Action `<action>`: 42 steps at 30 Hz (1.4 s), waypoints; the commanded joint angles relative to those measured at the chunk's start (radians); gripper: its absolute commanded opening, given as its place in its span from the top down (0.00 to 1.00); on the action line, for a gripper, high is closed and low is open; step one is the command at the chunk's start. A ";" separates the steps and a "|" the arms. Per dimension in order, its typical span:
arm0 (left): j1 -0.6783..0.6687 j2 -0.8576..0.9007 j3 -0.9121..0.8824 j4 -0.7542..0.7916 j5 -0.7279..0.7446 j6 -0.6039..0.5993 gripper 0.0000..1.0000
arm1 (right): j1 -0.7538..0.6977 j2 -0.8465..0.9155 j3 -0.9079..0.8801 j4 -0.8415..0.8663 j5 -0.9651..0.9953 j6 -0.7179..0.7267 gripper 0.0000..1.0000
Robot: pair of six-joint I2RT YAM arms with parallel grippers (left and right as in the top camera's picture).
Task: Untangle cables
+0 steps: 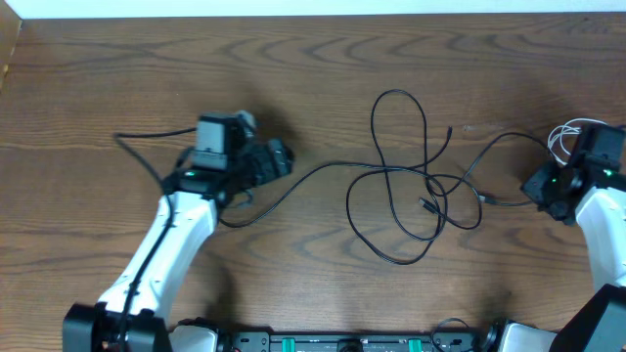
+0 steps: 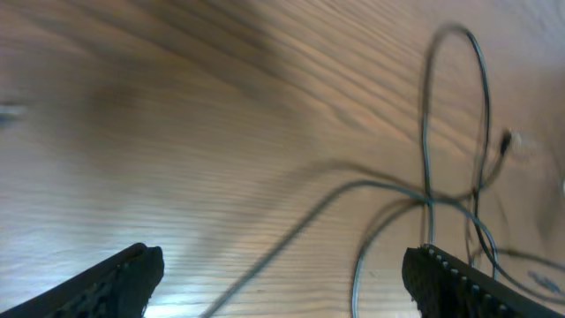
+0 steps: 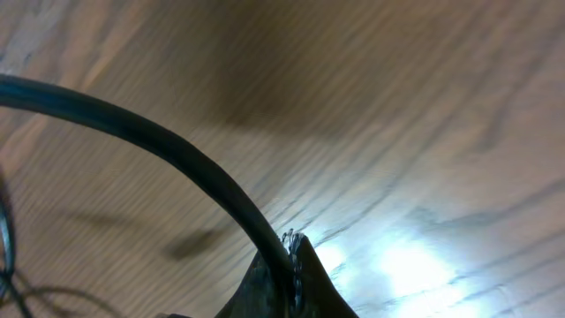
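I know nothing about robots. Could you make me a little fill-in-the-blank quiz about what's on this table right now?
1. The left end effector is ___ and holds nothing.
2. The right end effector is shut on a ___ cable.
3. The white cable lies beside the ___ arm.
Missing words: open; black; right.

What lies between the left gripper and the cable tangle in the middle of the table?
Only one black cable strand, leading from the tangle toward the left gripper. Nothing else lies there. The overhead view shows this.
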 commanded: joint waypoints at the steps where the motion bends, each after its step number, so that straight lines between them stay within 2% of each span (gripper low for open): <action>1: -0.078 0.064 0.013 0.027 0.013 0.011 0.11 | 0.058 -0.006 -0.005 -0.007 -0.024 -0.049 0.99; 7: -0.208 0.145 0.013 0.135 0.099 0.005 0.18 | 0.107 -0.006 -0.005 -0.006 -0.024 -0.051 0.99; 12: -0.340 0.182 0.013 0.227 0.082 0.005 0.27 | 0.123 -0.006 -0.005 -0.007 -0.024 -0.073 0.99; 20: -0.546 0.245 0.013 0.259 -0.232 -0.044 0.28 | 0.123 -0.006 -0.006 -0.006 -0.024 -0.073 0.99; 23: -0.590 0.263 0.013 0.273 -0.344 -0.045 0.28 | 0.123 -0.006 -0.006 -0.007 -0.024 -0.073 0.99; 27: -0.629 0.289 0.013 0.269 -0.501 -0.048 0.33 | 0.123 -0.006 -0.006 -0.007 -0.024 -0.073 0.99; 32: -0.641 0.339 0.013 0.269 -0.545 -0.048 0.36 | 0.123 -0.006 -0.006 -0.007 -0.024 -0.073 0.99; 34: -0.641 0.358 0.013 0.268 -0.581 -0.048 0.44 | 0.123 -0.006 -0.006 -0.007 -0.024 -0.073 0.99; 39: -0.641 0.383 0.013 0.255 -0.709 -0.048 0.74 | 0.123 -0.006 -0.006 -0.007 -0.024 -0.073 0.99; 41: -0.639 0.381 0.014 0.219 -0.842 -0.069 0.88 | 0.123 -0.006 -0.006 -0.007 -0.024 -0.073 0.99; 42: -0.636 0.381 0.015 0.194 -0.905 -0.100 0.89 | 0.123 -0.006 -0.006 -0.006 -0.024 -0.073 0.99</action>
